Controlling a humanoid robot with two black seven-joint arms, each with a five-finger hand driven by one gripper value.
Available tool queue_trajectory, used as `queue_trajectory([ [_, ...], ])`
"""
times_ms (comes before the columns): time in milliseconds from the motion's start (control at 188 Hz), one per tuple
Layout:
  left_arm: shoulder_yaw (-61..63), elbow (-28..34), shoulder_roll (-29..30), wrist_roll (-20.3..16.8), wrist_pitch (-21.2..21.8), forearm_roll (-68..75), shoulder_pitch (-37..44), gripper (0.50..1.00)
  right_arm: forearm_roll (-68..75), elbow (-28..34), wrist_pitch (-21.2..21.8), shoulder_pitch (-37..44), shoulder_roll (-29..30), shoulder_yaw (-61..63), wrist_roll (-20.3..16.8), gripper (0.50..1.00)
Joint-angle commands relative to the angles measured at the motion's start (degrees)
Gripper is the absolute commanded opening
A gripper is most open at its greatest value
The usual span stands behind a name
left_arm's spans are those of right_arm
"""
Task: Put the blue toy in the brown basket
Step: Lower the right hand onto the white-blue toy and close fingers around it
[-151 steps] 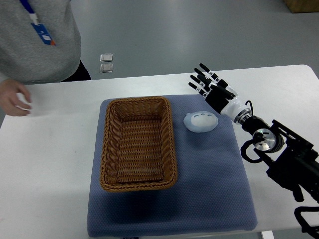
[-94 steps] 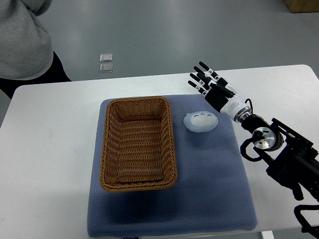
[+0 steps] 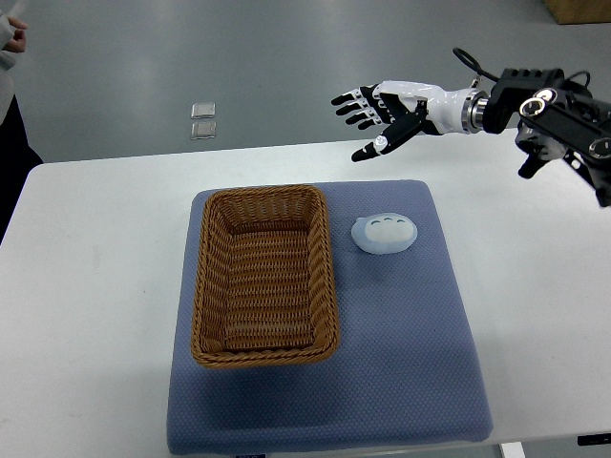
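Note:
A pale blue toy [image 3: 384, 233] lies on the blue mat [image 3: 401, 363], just right of the brown wicker basket [image 3: 265, 275], which holds nothing. My right hand [image 3: 374, 112] is raised above the table's far edge, beyond and slightly above the toy. Its fingers are spread and hold nothing. The right arm [image 3: 535, 105] comes in from the upper right. The left arm is out of view.
A person [image 3: 10, 57] stands at the far left edge, beyond the white table [image 3: 95, 286]. Two small square plates [image 3: 202, 120] are set in the grey floor past the table.
My right arm has turned at the wrist and moved slightly toward the far side; the hand now hovers past the far edge. The person has stepped away to the left.

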Motion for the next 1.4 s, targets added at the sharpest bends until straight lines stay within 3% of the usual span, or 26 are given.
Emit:
queue_trajectory([
  [0,0.03,-0.16,0.00,0.01,-0.09,0.04,0.00,1.000,-4.60,3.52,1.54,6.93,-1.73,-9.28,-2.14,0.917],
  [90,0.12,-0.60,0.00,0.01,-0.09,0.04,0.00,1.000,-6.44,10.63,1.28,12.72,-2.61,-19.64,-5.92,0.917],
  [249,0.03,-0.08,0.00,0.01,-0.09,0.04,0.00,1.000,-5.92,16.00,-0.39,13.17,-3.22,-22.29,-8.73,0.917],
  [753,0.12,0.01,0.00,0.01,0.00,0.04,0.00,1.000,-7.59,15.74,-9.62,2.97,-1.47,-22.46,-8.29,0.913],
  [1088,-0.05,0.01,0.00,0.01,0.00,0.04,0.09,1.000,-10.58,13.19,-12.26,-0.46,0.56,-22.46,-7.94,0.899],
  [1204,-0.05,0.01,0.00,0.01,0.00,0.04,0.18,1.000,-11.54,11.96,-12.96,-1.60,1.26,-22.55,-7.59,0.795],
  [1273,-0.05,0.01,0.00,-0.08,0.00,0.04,0.18,1.000,-11.81,11.17,-13.67,-2.56,1.52,-22.55,-7.24,0.627],
  [1395,-0.05,0.01,0.00,-0.08,0.00,-0.05,0.18,1.000,-12.86,10.64,-14.37,-2.74,1.87,-22.55,-7.06,0.507],
])
